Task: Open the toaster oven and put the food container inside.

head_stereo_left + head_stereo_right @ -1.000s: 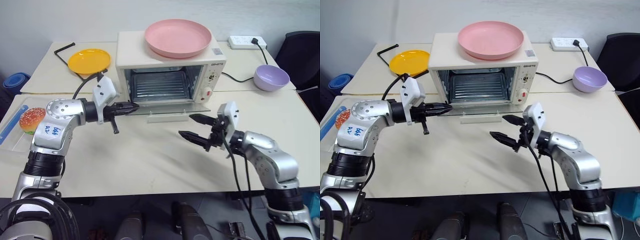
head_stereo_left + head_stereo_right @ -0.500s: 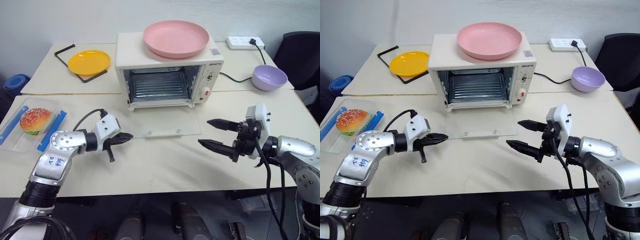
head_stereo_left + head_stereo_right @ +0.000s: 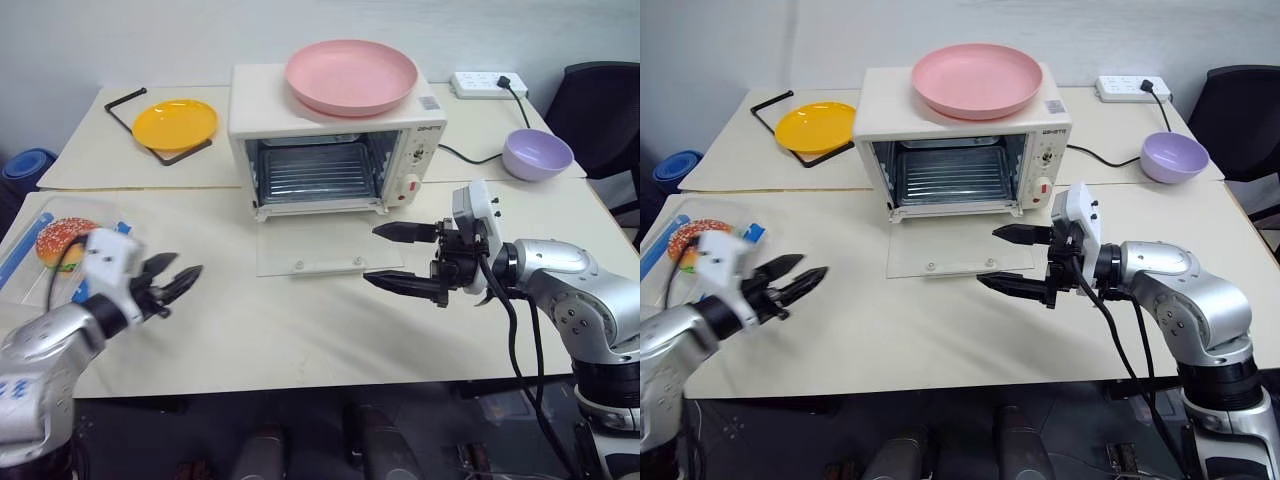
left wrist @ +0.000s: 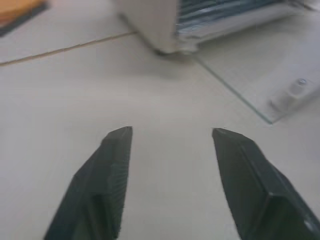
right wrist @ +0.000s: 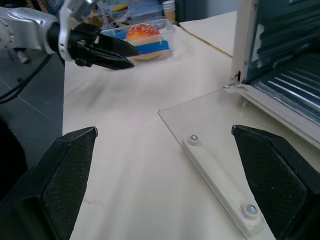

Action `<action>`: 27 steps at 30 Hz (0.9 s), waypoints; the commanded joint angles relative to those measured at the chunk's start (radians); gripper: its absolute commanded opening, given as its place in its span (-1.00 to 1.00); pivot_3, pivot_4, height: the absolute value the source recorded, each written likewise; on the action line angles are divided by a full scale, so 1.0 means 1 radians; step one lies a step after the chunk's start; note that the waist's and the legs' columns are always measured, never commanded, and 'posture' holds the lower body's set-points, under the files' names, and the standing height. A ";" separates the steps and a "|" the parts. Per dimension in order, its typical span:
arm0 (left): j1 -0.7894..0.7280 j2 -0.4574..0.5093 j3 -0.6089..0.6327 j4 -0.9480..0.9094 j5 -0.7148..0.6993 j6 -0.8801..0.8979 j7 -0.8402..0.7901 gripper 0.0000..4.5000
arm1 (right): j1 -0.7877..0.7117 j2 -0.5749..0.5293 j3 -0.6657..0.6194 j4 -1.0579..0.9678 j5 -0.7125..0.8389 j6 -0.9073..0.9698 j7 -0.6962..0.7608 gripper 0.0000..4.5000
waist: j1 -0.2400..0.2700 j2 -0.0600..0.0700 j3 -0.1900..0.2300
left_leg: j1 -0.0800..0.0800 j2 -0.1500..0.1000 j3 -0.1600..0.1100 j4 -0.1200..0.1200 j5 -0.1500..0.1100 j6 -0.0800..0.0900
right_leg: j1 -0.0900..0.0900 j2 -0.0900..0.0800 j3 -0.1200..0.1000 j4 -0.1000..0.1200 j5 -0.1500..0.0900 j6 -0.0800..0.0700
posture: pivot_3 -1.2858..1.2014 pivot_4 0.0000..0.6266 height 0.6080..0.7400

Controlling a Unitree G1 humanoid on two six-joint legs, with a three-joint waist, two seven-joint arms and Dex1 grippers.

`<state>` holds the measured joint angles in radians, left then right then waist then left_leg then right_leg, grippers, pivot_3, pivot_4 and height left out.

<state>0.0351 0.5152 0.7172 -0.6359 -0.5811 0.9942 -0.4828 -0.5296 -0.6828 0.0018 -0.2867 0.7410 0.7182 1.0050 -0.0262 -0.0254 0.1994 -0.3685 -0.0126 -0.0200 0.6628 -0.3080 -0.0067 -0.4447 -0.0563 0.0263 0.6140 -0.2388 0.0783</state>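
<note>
The toaster oven [image 3: 335, 140] sits at the table's [image 3: 300, 330] centre-back, its glass door [image 3: 318, 245] folded flat onto the tabletop toward six o'clock, white bar handle [image 3: 327, 265] at the door's near edge, wire rack [image 3: 313, 172] bare inside. A pink plate [image 3: 351, 76] rests on its roof. The food container [image 3: 55, 245] — clear, with blue side clips and a sesame-bun hamburger [image 3: 62, 240] inside — lies well apart from the oven at about eight o'clock, near the table's left edge.

The left gripper [image 3: 175, 283] hovers just beside the container, on its oven side, fingers spread and grasping nothing. The right gripper [image 3: 398, 257] hangs above the door's right edge, at about four o'clock from the oven — fingers wide apart and empty, pointing leftward across the door.

Farther out: a yellow plate [image 3: 175, 123] at ten o'clock, a purple bowl [image 3: 537, 154] at three o'clock, and a white power strip [image 3: 488, 84] at two o'clock.
</note>
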 commanded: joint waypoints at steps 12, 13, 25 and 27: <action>0.043 -0.086 0.665 0.107 -0.523 0.225 0.588 0.99 | -0.150 0.101 0.094 0.179 -0.101 -0.112 0.133 1.00 | 0.001 -0.002 -0.001 | 0.001 0.000 0.000 0.000 0.000 -0.001 | 0.000 0.001 0.000 0.000 0.000 0.000 | 0.03 -0.52 1.00; 0.030 -0.075 0.670 0.126 -0.554 0.234 0.639 0.99 | -0.151 0.106 0.094 0.179 -0.104 -0.112 0.134 1.00 | 0.002 -0.003 -0.002 | 0.001 0.000 0.000 0.001 0.000 -0.001 | 0.000 0.001 0.000 0.001 0.000 -0.001 | 0.03 -0.52 1.00; -0.143 0.073 0.531 0.456 -0.870 0.141 1.263 0.99 | -0.053 0.101 0.036 0.060 -0.084 -0.069 0.063 1.00 | -0.002 -0.007 -0.004 | 0.001 0.000 -0.001 0.000 -0.002 -0.004 | 0.000 0.000 0.001 0.001 0.000 -0.001 | 0.03 -0.52 1.00; -0.153 0.098 0.490 0.499 -0.876 0.121 1.296 0.99 | -0.039 0.098 0.017 0.034 -0.072 -0.056 0.044 1.00 | -0.001 -0.007 -0.004 | 0.001 0.000 0.000 0.000 -0.002 -0.004 | 0.000 0.000 0.001 0.001 0.000 -0.001 | 0.03 -0.52 1.00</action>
<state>-0.1107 0.5751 1.2161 -0.1482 -1.4336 1.1457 0.7788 -0.5662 -0.5732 0.0611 -0.1991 0.6364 0.6573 1.0638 -0.0274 -0.0324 0.1952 -0.3672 -0.0121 -0.0204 0.6631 -0.3104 -0.0111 -0.4454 -0.0556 0.0276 0.6145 -0.2389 0.0778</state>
